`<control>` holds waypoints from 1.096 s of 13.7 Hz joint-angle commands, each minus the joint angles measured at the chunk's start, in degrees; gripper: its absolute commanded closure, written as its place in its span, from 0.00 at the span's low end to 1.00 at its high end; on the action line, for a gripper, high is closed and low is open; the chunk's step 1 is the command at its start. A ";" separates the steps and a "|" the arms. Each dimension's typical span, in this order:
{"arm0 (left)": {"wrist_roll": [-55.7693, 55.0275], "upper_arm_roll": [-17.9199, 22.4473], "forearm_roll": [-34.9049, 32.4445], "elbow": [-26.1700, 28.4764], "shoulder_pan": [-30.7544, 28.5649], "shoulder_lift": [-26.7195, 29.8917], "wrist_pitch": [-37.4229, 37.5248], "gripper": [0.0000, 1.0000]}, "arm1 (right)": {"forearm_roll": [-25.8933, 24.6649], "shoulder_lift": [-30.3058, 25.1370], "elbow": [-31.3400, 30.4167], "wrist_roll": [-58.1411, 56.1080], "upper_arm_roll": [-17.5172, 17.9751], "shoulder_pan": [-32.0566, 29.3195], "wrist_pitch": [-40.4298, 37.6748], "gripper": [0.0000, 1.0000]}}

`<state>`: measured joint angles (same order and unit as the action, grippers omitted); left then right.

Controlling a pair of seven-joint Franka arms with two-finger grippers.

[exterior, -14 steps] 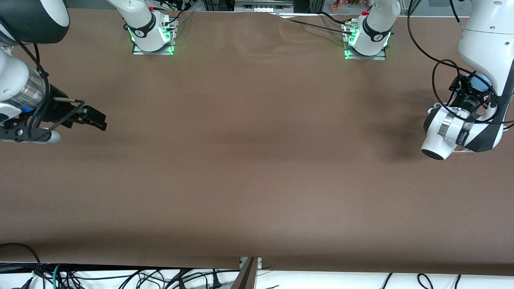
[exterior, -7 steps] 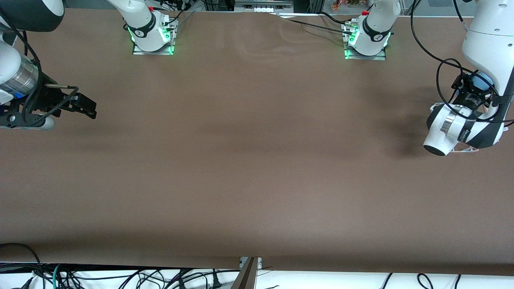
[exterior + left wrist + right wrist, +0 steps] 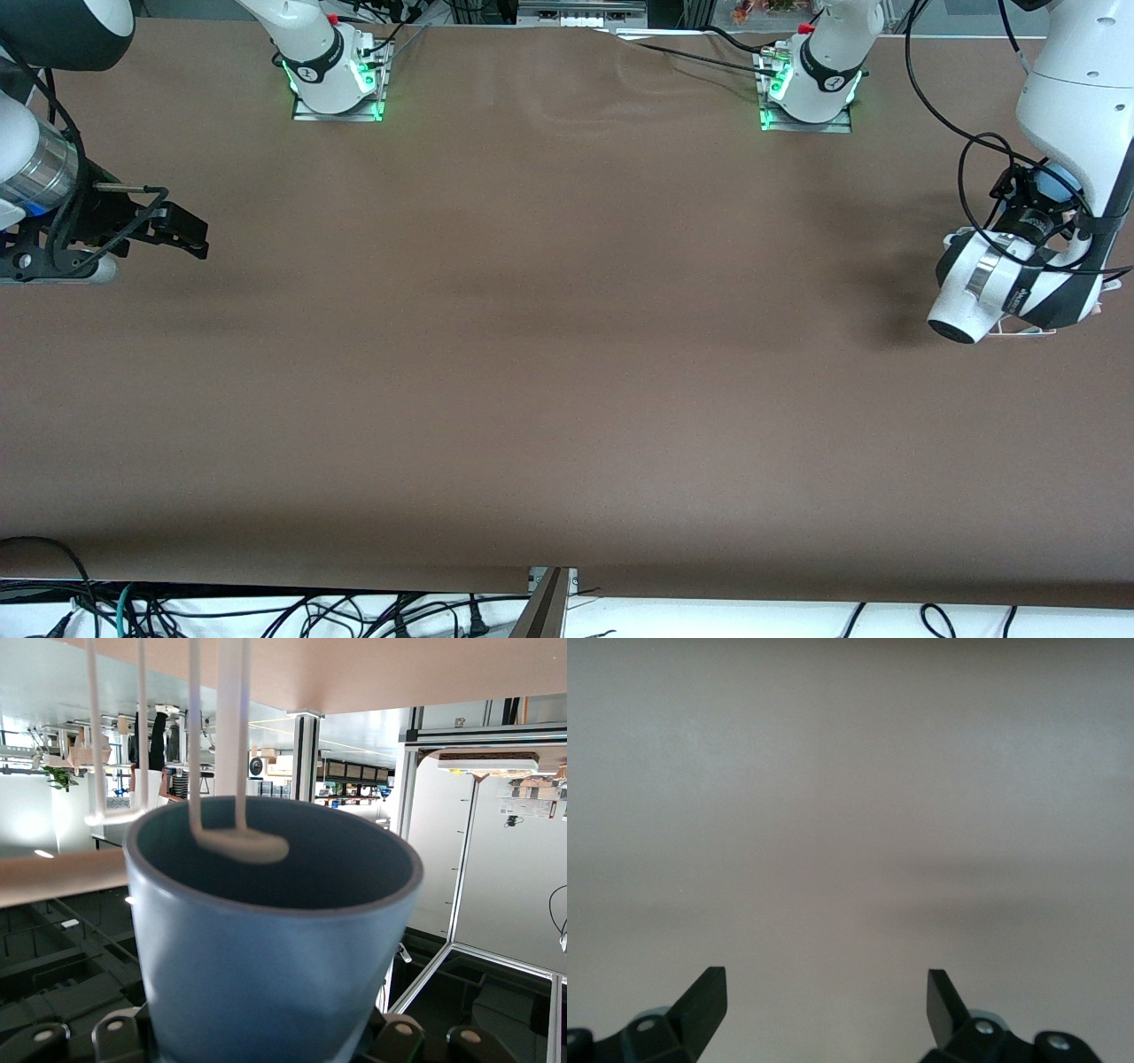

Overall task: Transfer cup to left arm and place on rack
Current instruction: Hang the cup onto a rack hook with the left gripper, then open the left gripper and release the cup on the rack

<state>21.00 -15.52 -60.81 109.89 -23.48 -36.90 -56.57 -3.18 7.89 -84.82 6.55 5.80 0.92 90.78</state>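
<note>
Since the earlier frames our right arm has drawn back toward its own end of the table, and our left arm has shifted only a little at its end.

Our right gripper point(image 3: 190, 237) hangs over the bare table point(image 3: 567, 354) with its fingers point(image 3: 704, 1001) spread and nothing between them; this arm waits.

Our left gripper point(image 3: 1032, 206) is over the left arm's end of the table and grasps the cup point(image 3: 266, 957) by its base. The cup is tipped so that its open mouth faces the rack point(image 3: 217, 753), and one white-tipped peg point(image 3: 241, 847) reaches just inside the rim. We cannot tell whether peg and cup touch.

We judge the handover done and the placing nearly done: what is left is to slide the cup fully over the peg, let go and pull away.

We count one cup, one rack and two grippers; in the front view only a sliver of the rack shows under the left wrist.
</note>
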 commanded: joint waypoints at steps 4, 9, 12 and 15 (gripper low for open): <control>0.17 -0.04 -2.12 -2.12 1.68 -0.10 1.46 0.00 | 0.02 -0.07 0.62 -0.22 0.44 -0.30 -0.96 0.00; 5.97 -1.44 1.64 -16.07 3.17 2.27 6.12 0.00 | 0.02 -0.07 0.62 -0.13 0.44 -0.39 -0.96 0.00; 5.37 -3.11 11.49 -28.12 5.53 3.51 8.39 0.00 | 0.02 -0.07 0.62 -0.22 0.44 -0.39 -0.96 0.00; 4.14 -2.33 11.85 -41.74 16.50 -0.18 13.49 0.00 | 0.02 -0.07 0.62 -0.48 0.35 -0.39 -0.87 0.00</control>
<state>25.13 -18.83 -50.00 78.20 -13.93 -32.98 -47.16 -3.17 7.90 -84.80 6.55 5.82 0.92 90.74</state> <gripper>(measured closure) 0.000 0.000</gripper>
